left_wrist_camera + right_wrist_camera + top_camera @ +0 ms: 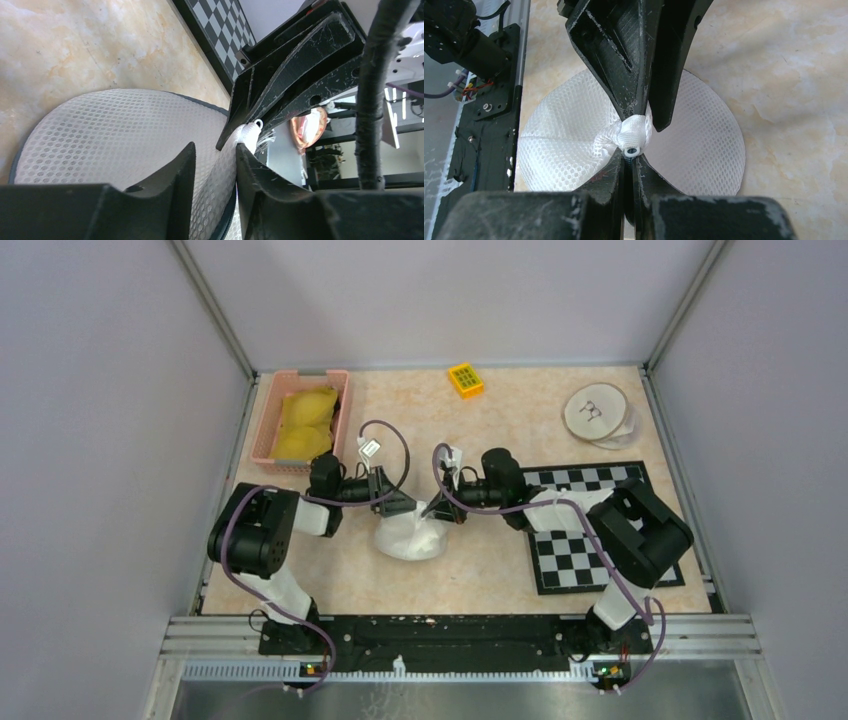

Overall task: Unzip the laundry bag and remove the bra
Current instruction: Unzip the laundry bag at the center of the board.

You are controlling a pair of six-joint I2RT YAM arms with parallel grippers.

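Laundry bag (410,538): white mesh, round, lying on table (480,420) at centre, between both arms, near checkerboard mat (590,540).
Left gripper (216,150): fingers closing on bunched mesh at bag edge.
Right gripper (629,161): jaws fully closed, pinching zipper pull (630,150) at same bunch.
Gripper tips face each other, nearly touching.
Bag contents: cannot tell.
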